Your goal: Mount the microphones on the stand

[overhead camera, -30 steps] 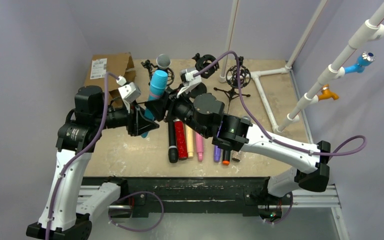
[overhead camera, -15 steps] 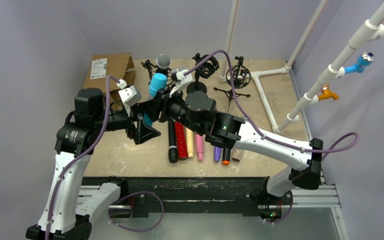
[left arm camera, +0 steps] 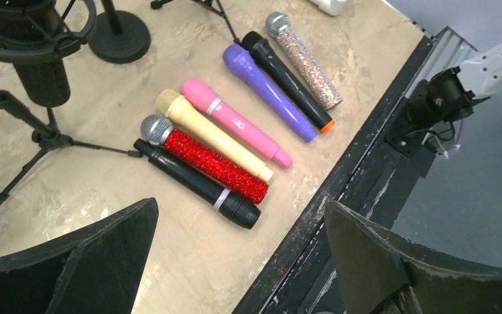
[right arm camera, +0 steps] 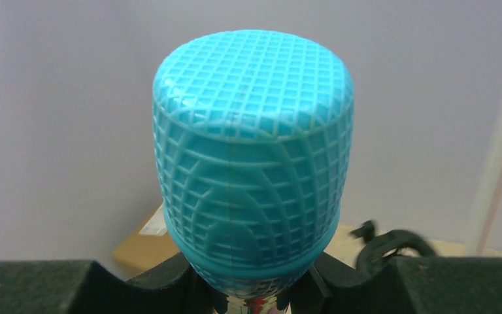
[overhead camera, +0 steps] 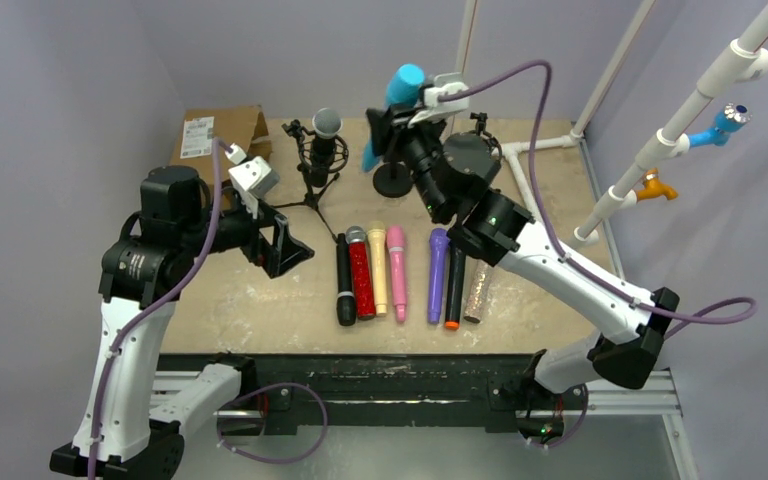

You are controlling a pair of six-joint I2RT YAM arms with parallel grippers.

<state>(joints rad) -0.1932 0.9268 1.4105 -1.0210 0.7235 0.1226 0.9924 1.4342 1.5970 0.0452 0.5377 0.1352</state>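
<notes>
Scuffed tan tabletop (overhead camera: 260, 290) held slim microphones (left arm camera: 232, 122), two glittery. We saw the right gripper (right arm camera: 251, 288) clamping the grid-meshed blue microphone (right arm camera: 251, 163); the left gripper (overhead camera: 285, 245) gaped empty.

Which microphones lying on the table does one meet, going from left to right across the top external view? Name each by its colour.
black microphone → glittery red microphone → cream microphone → pink microphone → purple microphone → black microphone with orange end → glittery silver microphone
</notes>
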